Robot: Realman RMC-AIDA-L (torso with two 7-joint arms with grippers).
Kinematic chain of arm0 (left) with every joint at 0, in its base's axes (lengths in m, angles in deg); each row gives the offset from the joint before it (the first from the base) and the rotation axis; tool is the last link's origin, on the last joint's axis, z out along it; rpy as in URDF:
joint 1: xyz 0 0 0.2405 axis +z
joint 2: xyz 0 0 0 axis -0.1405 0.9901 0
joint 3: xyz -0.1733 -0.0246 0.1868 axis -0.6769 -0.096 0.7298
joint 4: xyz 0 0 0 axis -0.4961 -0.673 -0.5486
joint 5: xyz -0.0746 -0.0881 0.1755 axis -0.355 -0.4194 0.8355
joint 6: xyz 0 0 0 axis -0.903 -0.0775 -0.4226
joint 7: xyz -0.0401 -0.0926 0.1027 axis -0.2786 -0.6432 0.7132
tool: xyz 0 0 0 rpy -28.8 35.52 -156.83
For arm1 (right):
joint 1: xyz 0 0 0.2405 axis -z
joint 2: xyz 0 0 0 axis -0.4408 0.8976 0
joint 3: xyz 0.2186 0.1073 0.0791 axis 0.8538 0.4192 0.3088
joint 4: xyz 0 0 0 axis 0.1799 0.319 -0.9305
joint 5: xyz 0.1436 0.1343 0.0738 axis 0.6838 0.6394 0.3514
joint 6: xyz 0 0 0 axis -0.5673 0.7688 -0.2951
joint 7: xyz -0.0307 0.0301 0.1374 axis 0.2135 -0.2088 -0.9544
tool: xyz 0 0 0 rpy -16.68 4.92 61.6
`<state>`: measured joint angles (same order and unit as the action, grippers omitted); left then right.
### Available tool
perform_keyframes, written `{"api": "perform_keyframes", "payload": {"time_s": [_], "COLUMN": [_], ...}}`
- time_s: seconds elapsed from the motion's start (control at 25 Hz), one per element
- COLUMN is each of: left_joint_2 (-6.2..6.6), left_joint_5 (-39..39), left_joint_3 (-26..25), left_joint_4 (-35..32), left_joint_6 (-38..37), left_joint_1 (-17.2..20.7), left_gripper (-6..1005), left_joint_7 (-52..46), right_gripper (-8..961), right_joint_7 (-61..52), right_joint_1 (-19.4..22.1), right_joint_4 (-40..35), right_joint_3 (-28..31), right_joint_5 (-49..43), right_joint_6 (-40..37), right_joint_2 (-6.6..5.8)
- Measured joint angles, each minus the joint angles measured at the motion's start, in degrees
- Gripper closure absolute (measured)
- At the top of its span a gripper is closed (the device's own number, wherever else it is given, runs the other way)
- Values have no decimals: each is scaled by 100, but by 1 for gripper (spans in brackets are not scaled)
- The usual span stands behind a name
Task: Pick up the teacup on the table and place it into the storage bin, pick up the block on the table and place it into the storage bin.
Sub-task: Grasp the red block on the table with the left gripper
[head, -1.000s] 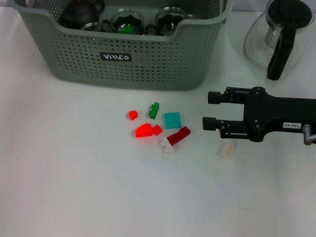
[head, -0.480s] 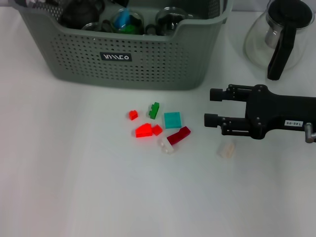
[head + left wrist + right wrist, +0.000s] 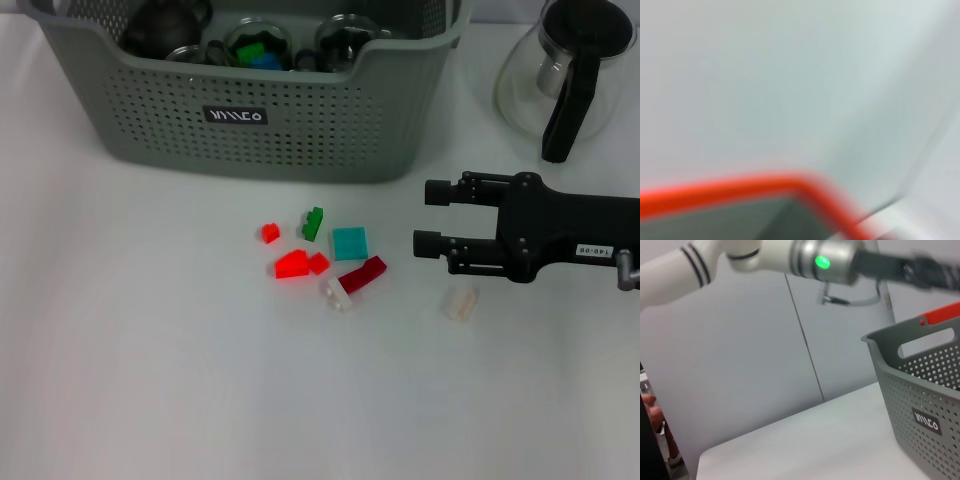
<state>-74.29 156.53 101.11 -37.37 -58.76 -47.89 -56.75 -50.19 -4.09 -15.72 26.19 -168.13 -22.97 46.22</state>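
A blue block now lies inside the storage bin, in a glass teacup next to a green piece. Half a second ago it was higher up over that cup, and a second ago it was not there at all. So one more block is put away (a good step for the task). No teacup is left on the table; the cups seen are all in the bin.

The left arm reaches high over the bin in the right wrist view. Its gripper is a dark blur, but it is fairly wide open.

The right gripper hangs in front of the bin's right corner. It has hardly moved. It is wide open and holds nothing.

More blocks wait in front of the bin, so the job is not done. There is a small red one, a green one, a flat teal square, a bright red one and a clear one. The dark red block is long; its far end points slantwise toward the bin's right corner. Another clear block lies alone, farther from the bin than the right gripper. It points roughly toward the bin, and it looks like the easiest next pick.
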Motion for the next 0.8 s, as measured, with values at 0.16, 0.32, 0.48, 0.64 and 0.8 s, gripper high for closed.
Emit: {"api": "perform_keyframes", "payload": {"time_s": [0.16, 0.32, 0.48, 0.64, 0.8], "left_joint_2": [186, 431, 681, 628, 472], "left_joint_5": [-2149, -2892, -2358, -1279, -155], "left_joint_3": [-832, -1512, -1382, -1153, -598], "left_joint_4": [690, 1536, 1526, 820, 50], "left_joint_6": [-1451, -2880, -3825, -4080, -4094], "left_joint_1": [195, 240, 429, 667, 772], "left_gripper": [336, 337, 336, 337, 338], "left_joint_7": [831, 1204, 1544, 1740, 1799], "right_gripper": [212, 212, 212, 212, 211], "right_joint_7": [0, 0, 0, 0, -14], "right_joint_1": [-22, -30, -24, -27, -48], "right_joint_4": [0, 0, -1, 0, -1], "right_joint_3": [0, 0, 47, 85, 89], "right_joint_5": [0, 0, 0, -2, -16], "right_joint_6": [0, 5, 6, 2, 3], "right_joint_2": [8, 15, 15, 13, 5]}}
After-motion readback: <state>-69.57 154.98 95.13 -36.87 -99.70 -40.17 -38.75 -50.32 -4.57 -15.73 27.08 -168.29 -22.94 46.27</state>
